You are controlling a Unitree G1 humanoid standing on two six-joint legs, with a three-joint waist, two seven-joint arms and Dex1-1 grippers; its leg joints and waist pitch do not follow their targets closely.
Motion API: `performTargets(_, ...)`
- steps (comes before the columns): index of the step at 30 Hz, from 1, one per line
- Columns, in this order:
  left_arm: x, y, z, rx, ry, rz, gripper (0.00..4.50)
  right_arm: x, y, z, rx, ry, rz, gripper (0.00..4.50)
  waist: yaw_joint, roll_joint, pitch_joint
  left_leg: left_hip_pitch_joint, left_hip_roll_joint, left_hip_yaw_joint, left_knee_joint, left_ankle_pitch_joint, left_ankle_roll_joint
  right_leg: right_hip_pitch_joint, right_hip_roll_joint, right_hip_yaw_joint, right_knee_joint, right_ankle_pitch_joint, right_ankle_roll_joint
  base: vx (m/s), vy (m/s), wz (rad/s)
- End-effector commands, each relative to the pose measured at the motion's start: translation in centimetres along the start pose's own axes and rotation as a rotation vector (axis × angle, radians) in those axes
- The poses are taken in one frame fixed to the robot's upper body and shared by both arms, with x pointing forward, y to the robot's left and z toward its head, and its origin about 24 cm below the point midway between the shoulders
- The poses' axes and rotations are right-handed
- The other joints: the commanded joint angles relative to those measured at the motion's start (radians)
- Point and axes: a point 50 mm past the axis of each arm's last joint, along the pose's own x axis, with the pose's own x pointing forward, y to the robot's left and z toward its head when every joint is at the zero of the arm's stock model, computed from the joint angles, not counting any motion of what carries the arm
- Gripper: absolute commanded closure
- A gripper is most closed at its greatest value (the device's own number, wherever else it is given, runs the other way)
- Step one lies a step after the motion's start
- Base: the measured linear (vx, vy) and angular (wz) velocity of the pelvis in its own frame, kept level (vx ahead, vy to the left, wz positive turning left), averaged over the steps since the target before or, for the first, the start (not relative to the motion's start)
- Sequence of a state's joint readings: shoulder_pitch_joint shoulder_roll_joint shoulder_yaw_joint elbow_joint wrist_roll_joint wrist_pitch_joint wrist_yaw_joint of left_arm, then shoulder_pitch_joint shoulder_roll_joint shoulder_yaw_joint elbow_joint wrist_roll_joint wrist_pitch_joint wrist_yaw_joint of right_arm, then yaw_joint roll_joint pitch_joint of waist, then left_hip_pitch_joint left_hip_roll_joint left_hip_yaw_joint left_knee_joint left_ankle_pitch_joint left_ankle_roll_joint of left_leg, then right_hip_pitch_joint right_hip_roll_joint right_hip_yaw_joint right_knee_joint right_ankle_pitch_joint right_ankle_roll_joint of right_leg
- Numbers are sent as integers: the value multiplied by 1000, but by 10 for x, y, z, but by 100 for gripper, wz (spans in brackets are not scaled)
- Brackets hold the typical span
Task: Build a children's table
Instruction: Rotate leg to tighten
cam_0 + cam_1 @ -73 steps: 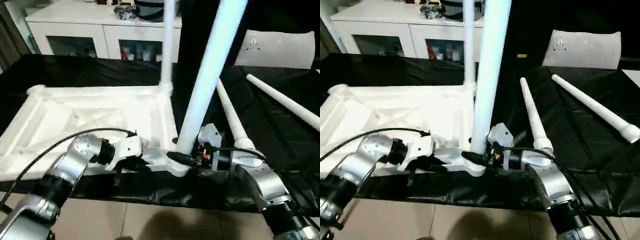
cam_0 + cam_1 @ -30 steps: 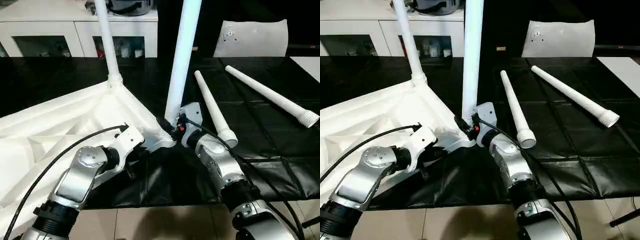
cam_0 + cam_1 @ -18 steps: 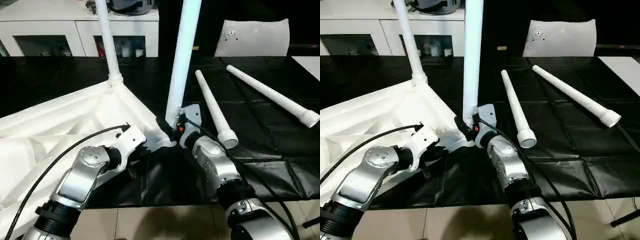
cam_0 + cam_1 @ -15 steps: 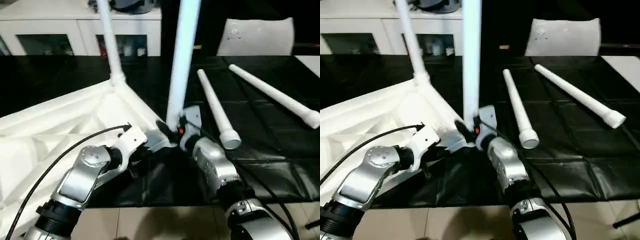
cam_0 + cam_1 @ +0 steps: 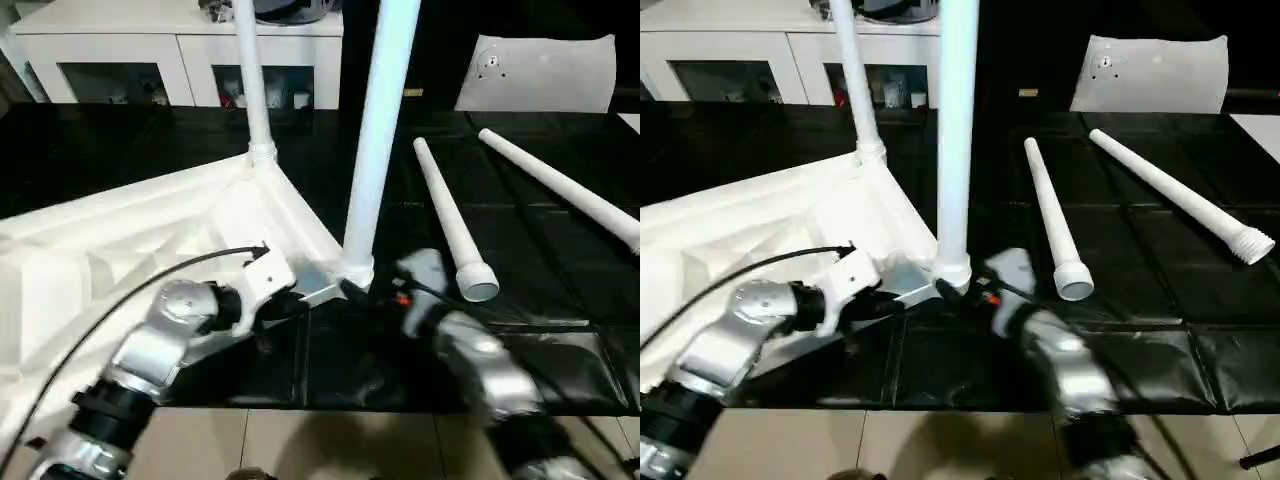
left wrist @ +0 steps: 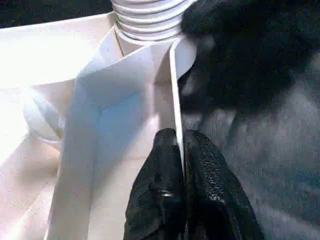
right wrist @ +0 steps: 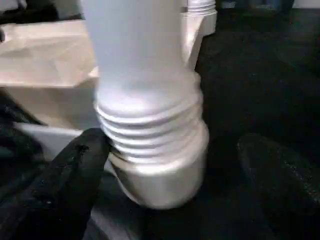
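Left gripper [image 6: 181,150] pinches the children's table [image 5: 150,240] rim — right gripper [image 7: 165,165] spread wide around the near leg's [image 5: 378,130] base.

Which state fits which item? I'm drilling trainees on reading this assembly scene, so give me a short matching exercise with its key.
Things:
1. left gripper
2. right gripper
3. near upright leg
4. loose leg with open end toward the robot

States:
A. lying flat on the black work table
B. shut on the tabletop's thin edge
C. screwed upright into a corner socket
D. open, fingers either side of the threaded base

Pairs: 1-B, 2-D, 3-C, 4-A
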State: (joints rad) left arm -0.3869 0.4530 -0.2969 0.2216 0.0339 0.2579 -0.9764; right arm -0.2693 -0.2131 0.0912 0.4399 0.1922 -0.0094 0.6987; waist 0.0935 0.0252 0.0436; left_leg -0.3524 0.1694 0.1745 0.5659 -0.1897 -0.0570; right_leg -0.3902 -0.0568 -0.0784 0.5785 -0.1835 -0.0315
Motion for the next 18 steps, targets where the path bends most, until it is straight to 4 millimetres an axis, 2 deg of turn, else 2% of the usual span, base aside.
performTargets(1, 1, 0, 8, 83, -9, -70, 450, -5, 0, 9, -29, -13, 68, 5, 0, 0, -52, 1, 62, -24, -66, -205, 60, 47, -92, 60, -70, -242, -142, 0, 0, 0)
performTargets(2, 1, 0, 8, 94, -16, -101, 450, -10, -1, 11, -43, -4, 100, 5, 1, -3, -53, 0, 61, -22, -63, -190, 70, 49, -95, 60, -69, -229, -149, 0, 0, 0)
performTargets(4, 0, -1, 7, 108, -20, -148, 450, -17, -1, 14, -57, 14, 151, 5, 7, 0, -55, 3, 62, -21, -59, -176, 81, 48, -94, 60, -67, -217, -150, 0, 0, 0)
performTargets(7, -2, -1, 5, 140, -9, -213, 450, -23, -1, 19, -64, 42, 235, 5, 15, -4, -57, 0, 65, -19, -56, -138, 99, 49, -94, 55, -60, -172, -172, 0, 0, 0)
performTargets(8, -3, -1, 4, 154, -2, -238, 450, -25, -1, 21, -67, 53, 268, 5, 21, -2, -57, 0, 66, -19, -55, -136, 101, 49, -95, 53, -59, -175, -173, 0, 0, 0)
performTargets(16, -6, 1, 2, 251, 48, -392, 450, -27, 4, 31, -107, 143, 506, 5, 41, -4, -58, 1, 71, -19, -53, -156, 85, 48, -101, 51, -60, -226, -158, 0, 0, 0)
performTargets(18, -6, 3, 3, 284, 67, -426, 450, -24, 7, 33, -120, 169, 575, 5, 51, -5, -60, 4, 71, -18, -52, -148, 82, 46, -101, 51, -57, -221, -160, 0, 0, 0)
